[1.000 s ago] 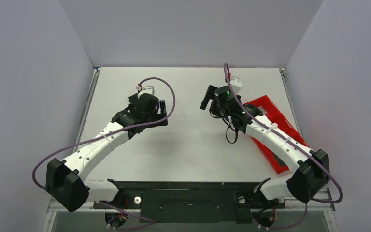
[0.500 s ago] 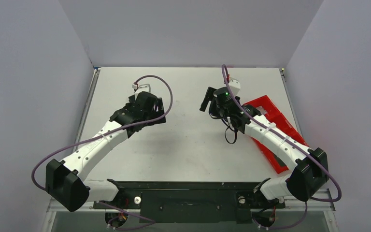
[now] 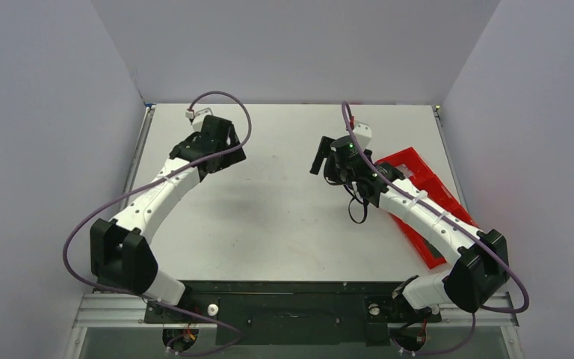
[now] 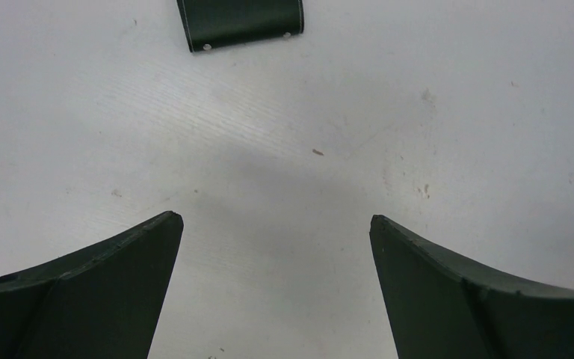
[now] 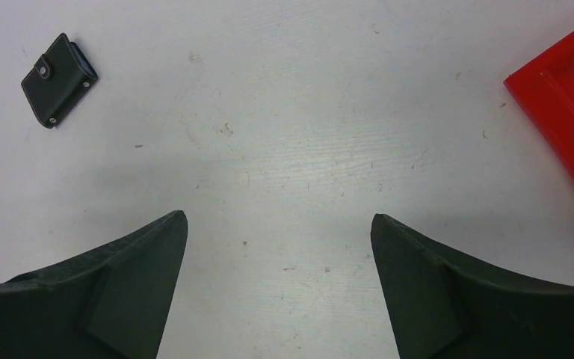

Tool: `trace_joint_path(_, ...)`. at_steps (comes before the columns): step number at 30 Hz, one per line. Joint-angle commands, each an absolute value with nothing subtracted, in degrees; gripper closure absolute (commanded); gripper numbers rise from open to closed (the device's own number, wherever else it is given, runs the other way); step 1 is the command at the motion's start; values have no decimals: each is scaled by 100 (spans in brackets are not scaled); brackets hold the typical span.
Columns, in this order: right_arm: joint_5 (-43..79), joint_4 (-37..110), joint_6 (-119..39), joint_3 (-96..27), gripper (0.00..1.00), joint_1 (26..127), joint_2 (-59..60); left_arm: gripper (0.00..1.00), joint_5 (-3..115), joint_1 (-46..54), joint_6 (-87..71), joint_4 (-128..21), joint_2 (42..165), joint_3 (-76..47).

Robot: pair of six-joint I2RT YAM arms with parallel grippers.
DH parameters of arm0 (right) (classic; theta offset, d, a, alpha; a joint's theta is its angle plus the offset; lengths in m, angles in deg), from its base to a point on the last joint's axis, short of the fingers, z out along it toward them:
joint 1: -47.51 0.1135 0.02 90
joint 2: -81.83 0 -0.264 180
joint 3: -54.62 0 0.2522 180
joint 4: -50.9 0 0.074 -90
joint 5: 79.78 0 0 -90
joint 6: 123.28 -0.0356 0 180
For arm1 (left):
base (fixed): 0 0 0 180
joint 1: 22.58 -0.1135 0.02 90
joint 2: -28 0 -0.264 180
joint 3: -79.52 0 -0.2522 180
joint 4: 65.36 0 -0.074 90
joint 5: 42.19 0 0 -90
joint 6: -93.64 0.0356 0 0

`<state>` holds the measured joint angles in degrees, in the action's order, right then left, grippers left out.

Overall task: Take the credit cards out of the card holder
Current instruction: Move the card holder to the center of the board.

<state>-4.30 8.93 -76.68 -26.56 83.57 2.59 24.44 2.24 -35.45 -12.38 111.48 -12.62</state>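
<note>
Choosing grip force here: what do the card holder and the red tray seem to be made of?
The card holder looks like matte black leather or imitation leather, going by the pale edge stitching, small metal studs and snap tab; real or fake is unclear. The red tray looks like rigid moulded plastic: uniform colour, smooth faintly glossy faces, raised rim.

White arms (image 3: 153, 198), black joints (image 3: 123, 256), purple cables (image 3: 221, 93)

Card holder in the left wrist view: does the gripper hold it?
No, the card holder lies on the table, ahead of the open left gripper.
</note>
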Motion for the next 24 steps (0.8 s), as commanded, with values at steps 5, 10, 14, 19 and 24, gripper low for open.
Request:
trace_joint_path(5,-507,858,-7597,-2350,12,8385,766,7,2619,-718,-3645,-1681,12547,-220)
trace_joint_path(10,-515,786,-7602,-2243,12,8389,920,15,2803,-1155,-3584,-1954,13326,350)
trace_joint_path(14,-574,691,-7625,-2158,13,8386,1109,28,2913,-1310,-3498,-2157,14090,770)
trace_joint_path(19,-648,565,-7635,-2043,13,8386,1320,42,2717,-1355,-3458,-2032,14762,1421)
trace_joint_path(24,-714,443,-7653,-1932,14,8386,1497,46,2678,-1432,-3509,-1753,15465,2046)
